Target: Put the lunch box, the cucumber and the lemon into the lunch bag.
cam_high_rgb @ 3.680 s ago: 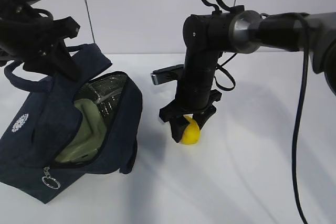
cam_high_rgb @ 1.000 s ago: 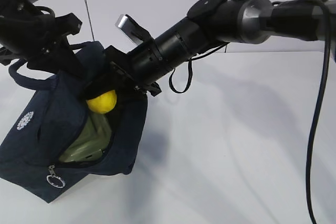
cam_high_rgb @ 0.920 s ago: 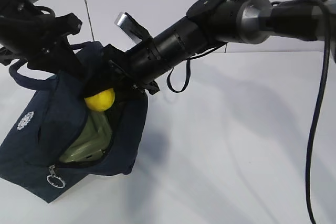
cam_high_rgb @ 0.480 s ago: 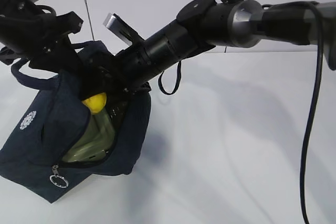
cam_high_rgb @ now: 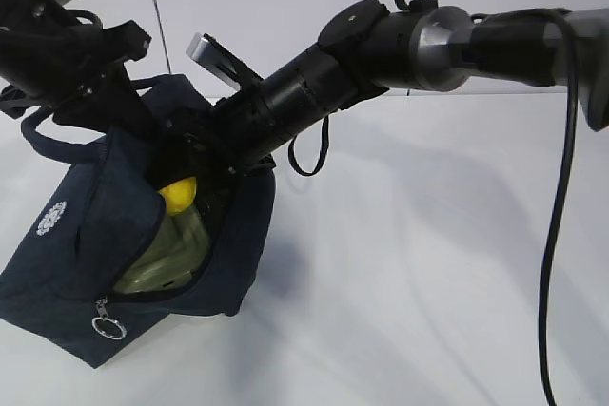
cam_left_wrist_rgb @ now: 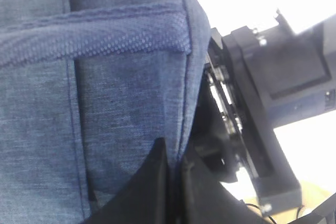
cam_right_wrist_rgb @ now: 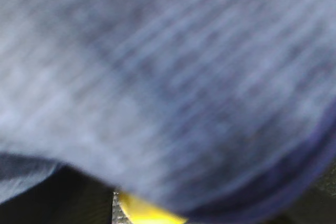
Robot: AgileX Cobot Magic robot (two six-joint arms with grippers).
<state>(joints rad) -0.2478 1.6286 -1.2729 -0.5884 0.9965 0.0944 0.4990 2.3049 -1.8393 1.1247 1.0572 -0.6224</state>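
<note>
Lower left: lunch bag (cam_high_rgb: 67, 244), flap pinched by left gripper (cam_left_wrist_rgb: 170, 166); lemon (cam_high_rgb: 177, 193) clasped in right gripper (cam_high_rgb: 181, 173) at bag mouth, above lunch box (cam_high_rgb: 166, 254)

We take the lunch bag (cam_high_rgb: 105, 235) as our landmark: it sits on the counter (cam_high_rgb: 409, 282) at the left, tipped so its open mouth faces up and to the right. Inside the bag lies the lunch box (cam_high_rgb: 162, 259), and the lemon (cam_high_rgb: 178, 193) sits above the box, just within the mouth. The right pincer (cam_high_rgb: 186, 173) reaches into that mouth from the bag's right side, at the lemon. The left pincer (cam_left_wrist_rgb: 173, 182) is above the bag, at its upper flap
</note>
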